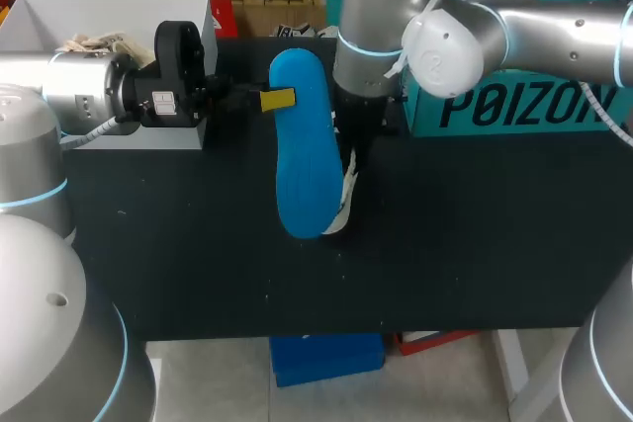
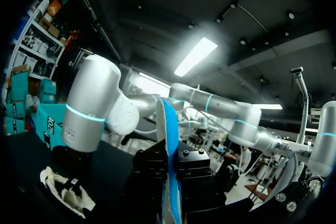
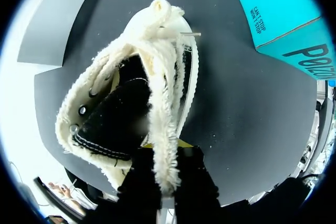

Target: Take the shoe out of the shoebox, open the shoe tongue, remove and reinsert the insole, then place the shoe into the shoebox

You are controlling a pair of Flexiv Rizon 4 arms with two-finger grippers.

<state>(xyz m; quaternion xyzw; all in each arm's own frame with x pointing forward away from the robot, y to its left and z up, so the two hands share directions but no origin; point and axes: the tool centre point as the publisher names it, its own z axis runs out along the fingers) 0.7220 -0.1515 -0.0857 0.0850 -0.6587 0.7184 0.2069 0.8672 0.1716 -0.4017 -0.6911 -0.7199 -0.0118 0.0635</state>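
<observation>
While the left gripper [image 1: 280,100] pinches the blue insole [image 1: 300,160] and the right gripper [image 3: 164,167] grips the shoe [image 3: 121,108], the insole should go in toe first, slowly.

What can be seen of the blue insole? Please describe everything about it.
The insole is bright blue, plain, long with rounded ends, and looks like thin foam. It is out of the shoe and held above the dark table, upright, broad face toward the head camera. The left hand pinches its edge near one end; the left wrist view shows it edge-on between the fingers. Its other end overlaps the shoe in the head view; contact cannot be told.
</observation>
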